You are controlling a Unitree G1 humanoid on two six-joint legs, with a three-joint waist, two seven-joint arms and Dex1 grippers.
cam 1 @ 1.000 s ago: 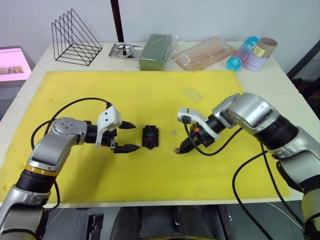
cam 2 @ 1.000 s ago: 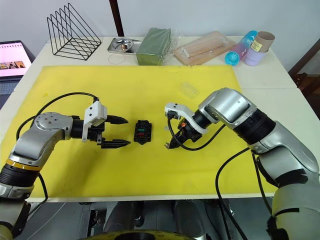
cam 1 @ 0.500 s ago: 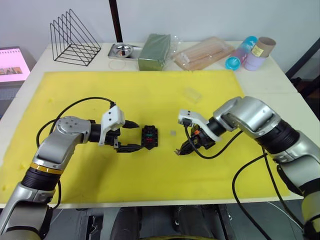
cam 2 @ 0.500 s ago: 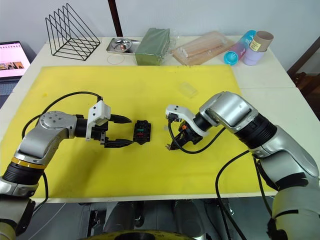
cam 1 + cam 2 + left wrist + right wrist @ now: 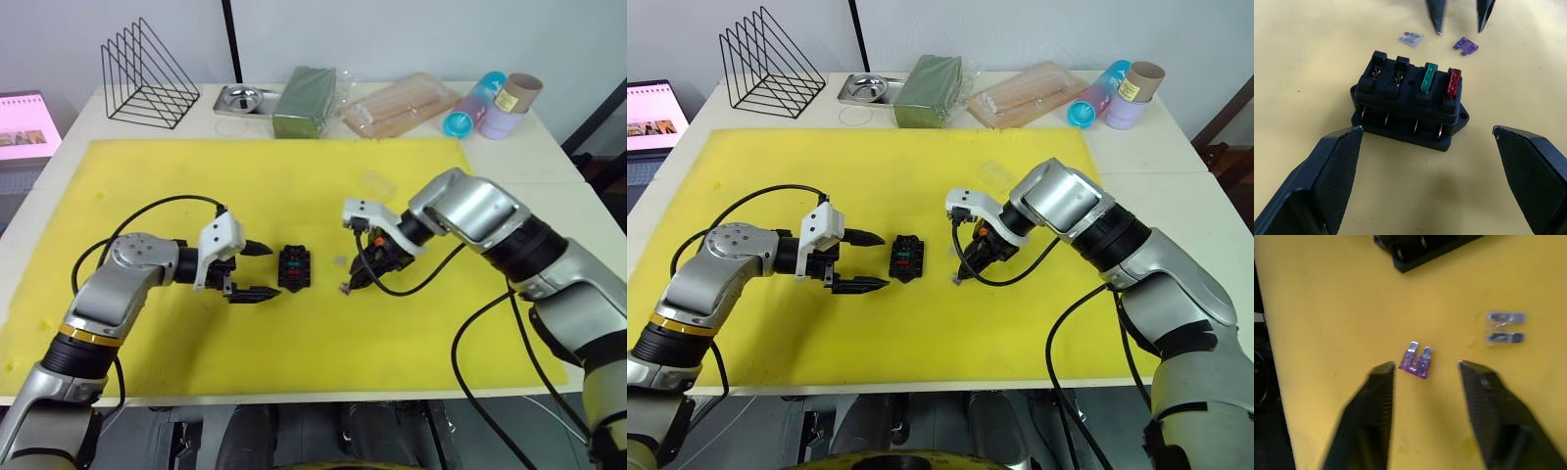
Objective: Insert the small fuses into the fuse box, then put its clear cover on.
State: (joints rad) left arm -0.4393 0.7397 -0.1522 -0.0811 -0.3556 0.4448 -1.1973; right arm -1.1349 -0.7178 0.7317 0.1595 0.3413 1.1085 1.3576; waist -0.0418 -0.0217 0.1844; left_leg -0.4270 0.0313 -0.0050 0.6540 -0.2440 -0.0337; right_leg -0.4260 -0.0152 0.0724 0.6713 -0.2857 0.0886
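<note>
The left tool [image 5: 257,270] is spread wide, and the fuse box [image 5: 1409,101] sits just ahead of it on the yellow mat [image 5: 294,186], clear of both fingers. A green fuse [image 5: 1428,78] and a red fuse [image 5: 1453,83] stand in two of its slots. The right tool [image 5: 1425,368] is also spread, tips down, with the purple fuse [image 5: 1417,361] lying flat between its fingers, untouched. A paler fuse [image 5: 1504,328] lies just beside it. The clear cover [image 5: 377,184] lies beyond the right tool, nearer the bench's far edge.
</note>
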